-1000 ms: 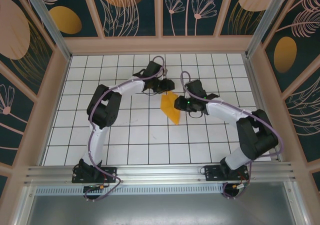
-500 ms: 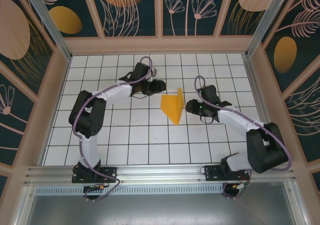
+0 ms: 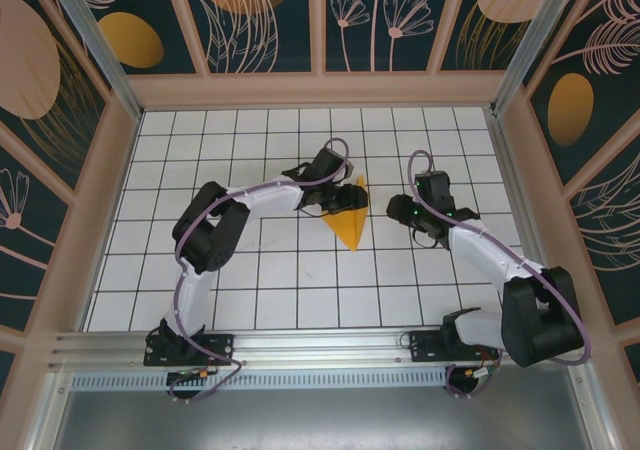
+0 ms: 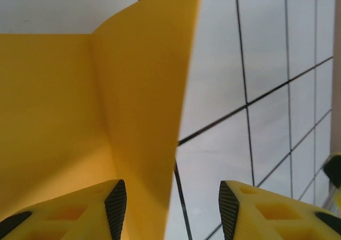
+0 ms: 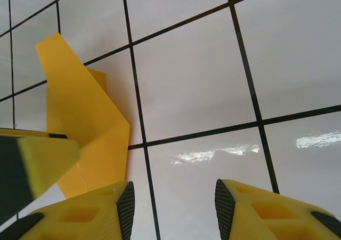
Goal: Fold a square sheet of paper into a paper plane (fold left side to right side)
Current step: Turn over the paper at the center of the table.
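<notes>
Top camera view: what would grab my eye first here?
The bright yellow paper, folded to a point, lies midway on the white tiled table. The left gripper is at its far edge, jaws open beside a raised flap; the right gripper stands open to its right, apart from it.

The sheet of paper (image 3: 350,226) looks thin and matt. The tabletop (image 5: 197,90) is glossy, and the left gripper (image 4: 171,202) is yellow plastic.

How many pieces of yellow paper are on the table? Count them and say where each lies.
1. The folded paper lies mid-table between the left gripper and right gripper, one flap raised; the arms might hide more.
</notes>
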